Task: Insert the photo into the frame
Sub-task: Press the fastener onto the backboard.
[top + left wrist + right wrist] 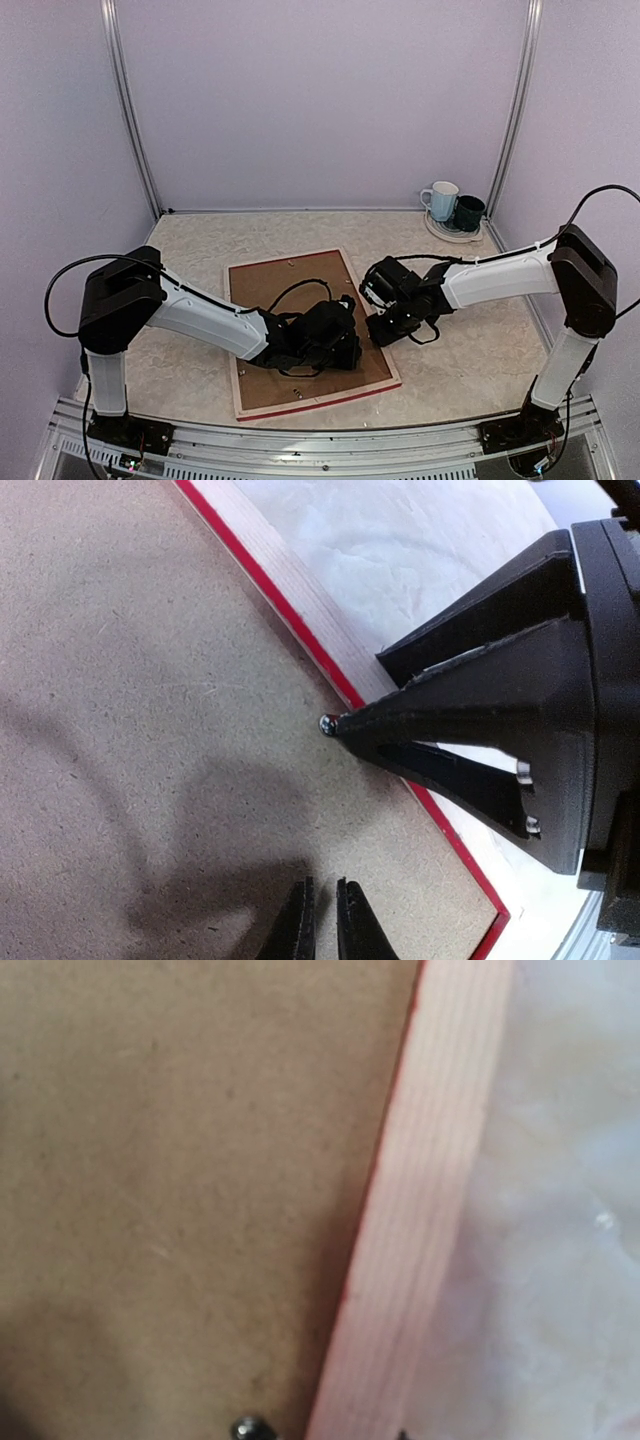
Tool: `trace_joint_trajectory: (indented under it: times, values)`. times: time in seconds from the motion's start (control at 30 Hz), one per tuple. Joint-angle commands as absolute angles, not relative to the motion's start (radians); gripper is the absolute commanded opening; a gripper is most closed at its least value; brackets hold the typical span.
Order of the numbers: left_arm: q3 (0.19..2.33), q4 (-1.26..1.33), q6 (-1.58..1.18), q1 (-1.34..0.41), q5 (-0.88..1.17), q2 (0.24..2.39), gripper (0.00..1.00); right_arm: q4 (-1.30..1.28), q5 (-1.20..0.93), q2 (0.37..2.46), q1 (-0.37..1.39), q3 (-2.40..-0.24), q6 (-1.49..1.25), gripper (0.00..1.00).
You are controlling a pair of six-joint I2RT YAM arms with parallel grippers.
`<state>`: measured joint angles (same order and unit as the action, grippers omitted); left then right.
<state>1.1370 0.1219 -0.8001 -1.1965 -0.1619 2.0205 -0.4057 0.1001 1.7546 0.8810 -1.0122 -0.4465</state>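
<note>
Frame (300, 401) flat, back up, long axis near-far, far end leaning L

Free along the back of the tabletop (200, 235), between the far wall (320, 100) and the frame (310, 401). Free also at the near right, in front of the right arm (495, 275). Blocked in the far right corner by a white mug (439, 199) and a dark mug (468, 211) on a plate (445, 234). Partly barred at the left by the left arm (210, 320), slung across the frame's edge. Crowded over the backing board (262, 285): left fingers (298, 925) low above it, right fingers (450, 705) at the frame's right rail just beside them, a black cable (300, 283) looped behind.
</note>
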Motion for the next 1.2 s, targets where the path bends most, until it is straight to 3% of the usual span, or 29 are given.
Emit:
trace_joint_trajectory:
  times: [0.0,0.17,0.3,1.17]
  values:
    - [1.111,0.028,-0.784,-1.197,-0.148,2.022,0.11,-0.428,0.079,1.797,0.872,-0.975,-0.433,0.14]
    - [1.112,0.024,-0.781,-1.195,-0.153,2.017,0.11,-0.457,0.059,1.691,0.872,-1.016,-0.442,0.39]
    - [1.118,0.021,-0.775,-1.193,-0.16,2.007,0.11,-0.509,0.109,1.633,0.862,-1.069,-0.397,0.48]
    - [1.121,0.012,-0.77,-1.2,-0.156,2.003,0.11,-0.509,-0.05,1.797,0.812,-1.102,-0.214,0.49]
